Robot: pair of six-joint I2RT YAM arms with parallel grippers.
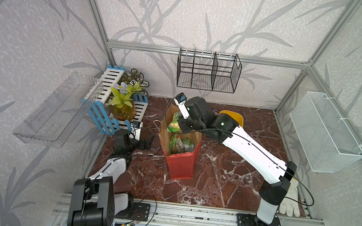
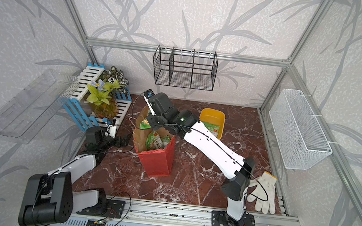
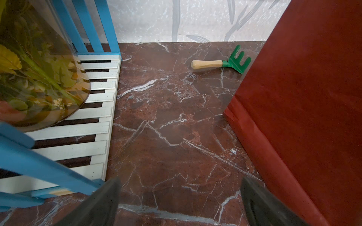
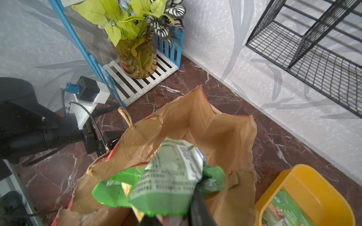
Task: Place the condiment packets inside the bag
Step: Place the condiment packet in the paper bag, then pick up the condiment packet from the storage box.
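Near R: white glove (image 1: pixel 290 200) lies flat on marble table (image 1: pixel 214 180), just R of R arm's base.

Mid-table: bag (image 1: pixel 181 164) stands upright, mouth open, red outside, kraft inside.

L gripper (image 3: pixel 180 205) sits low, just L of bag and not touching it. Jaws spread wide, nothing between them.

Inside bag, near side: loose packets (image 1: pixel 181 143), at least 2, green.

Over bag's far half: R gripper (image 4: pixel 174 215) pinches held packets (image 4: pixel 166 176), a crumpled green/white bunch at mouth level.

Beyond bag: green hand rake (image 3: pixel 221 63) w/ wood handle on table, close to bag; contact unclear.

Far R of bag: yellow tub (image 2: pixel 207 115) w/ 1 tub packet (image 2: pixel 214 129) lying in it.

Far L corner: blue/white slat crate (image 1: pixel 98 113) holding glass vase (image 1: pixel 122 111) of leaves.

Far wall: black wire rack (image 1: pixel 207 74).
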